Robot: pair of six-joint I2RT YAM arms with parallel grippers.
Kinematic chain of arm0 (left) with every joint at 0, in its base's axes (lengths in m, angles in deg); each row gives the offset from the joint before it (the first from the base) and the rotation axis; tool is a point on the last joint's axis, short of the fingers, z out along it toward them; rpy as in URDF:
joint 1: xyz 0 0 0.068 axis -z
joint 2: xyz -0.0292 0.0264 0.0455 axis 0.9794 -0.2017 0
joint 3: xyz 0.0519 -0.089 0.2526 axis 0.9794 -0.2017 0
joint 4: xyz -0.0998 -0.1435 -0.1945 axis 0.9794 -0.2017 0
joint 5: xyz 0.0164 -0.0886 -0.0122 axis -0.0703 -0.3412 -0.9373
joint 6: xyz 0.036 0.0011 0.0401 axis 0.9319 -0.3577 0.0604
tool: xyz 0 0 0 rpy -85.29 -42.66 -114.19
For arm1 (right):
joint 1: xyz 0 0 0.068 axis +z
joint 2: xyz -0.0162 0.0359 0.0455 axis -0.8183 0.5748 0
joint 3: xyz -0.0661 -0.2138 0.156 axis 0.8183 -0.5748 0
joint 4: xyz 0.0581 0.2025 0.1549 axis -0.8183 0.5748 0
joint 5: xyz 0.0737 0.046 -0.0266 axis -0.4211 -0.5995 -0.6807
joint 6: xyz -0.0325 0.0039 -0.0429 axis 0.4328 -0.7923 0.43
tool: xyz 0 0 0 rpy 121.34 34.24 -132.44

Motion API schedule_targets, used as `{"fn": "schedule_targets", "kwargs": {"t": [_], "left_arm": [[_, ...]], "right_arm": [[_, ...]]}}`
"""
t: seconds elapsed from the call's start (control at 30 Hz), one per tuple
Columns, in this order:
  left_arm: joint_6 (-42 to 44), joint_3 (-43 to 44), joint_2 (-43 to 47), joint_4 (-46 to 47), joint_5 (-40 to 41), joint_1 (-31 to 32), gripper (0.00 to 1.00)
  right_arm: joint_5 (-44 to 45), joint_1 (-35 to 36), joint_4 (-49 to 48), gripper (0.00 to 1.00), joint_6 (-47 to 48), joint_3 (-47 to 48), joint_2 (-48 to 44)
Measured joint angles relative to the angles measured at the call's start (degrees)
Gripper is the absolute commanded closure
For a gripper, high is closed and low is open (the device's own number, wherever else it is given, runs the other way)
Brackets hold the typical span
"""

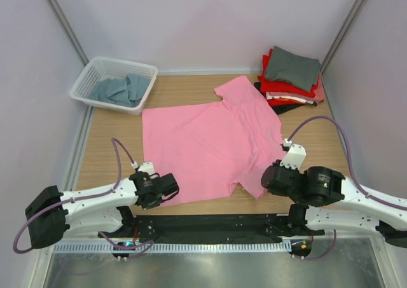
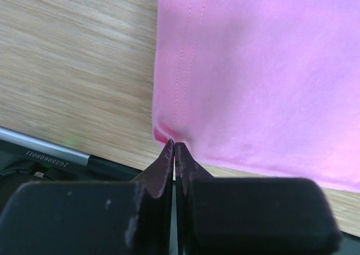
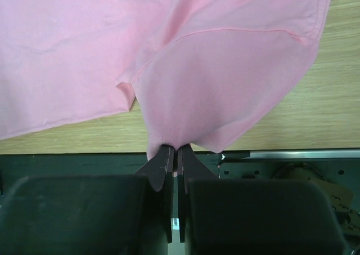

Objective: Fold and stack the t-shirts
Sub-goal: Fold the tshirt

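The pink t-shirt (image 1: 210, 142) lies spread on the wooden table. My left gripper (image 1: 170, 194) is shut on its near left hem corner (image 2: 166, 132); the wrist view shows the fingertips (image 2: 169, 153) pinching the cloth. My right gripper (image 1: 266, 181) is shut on the near sleeve (image 3: 225, 92), which bunches at the fingertips (image 3: 166, 156). A grey-blue t-shirt (image 1: 121, 89) lies in the white basket (image 1: 86, 84). Folded grey (image 1: 292, 65), red (image 1: 283, 88) and black (image 1: 284, 108) shirts are stacked at the back right.
The white lattice basket stands at the back left corner. White walls enclose the table on three sides. The black base rail (image 1: 210, 224) runs along the near edge, with bare wood (image 1: 108, 142) left of the pink shirt.
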Motion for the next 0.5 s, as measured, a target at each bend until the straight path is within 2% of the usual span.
{"fn": "schedule_targets", "kwargs": {"t": [0.13,0.3,0.5], "left_arm": [[0.87,0.85,2.36,-1.11,-0.04,0.0,1.0],[1.55,6.47,5.57,-4.2,0.52,0.0,1.0],[5.44,12.87,7.63,-5.64,1.31,-1.86,1.0]], "right_arm": [[0.24,0.0,0.26,0.99,-0.04,1.99,0.0],[1.46,0.0,0.5,0.99,0.04,5.14,1.09],[4.33,-1.66,0.72,0.99,3.1,10.73,7.54]]}}
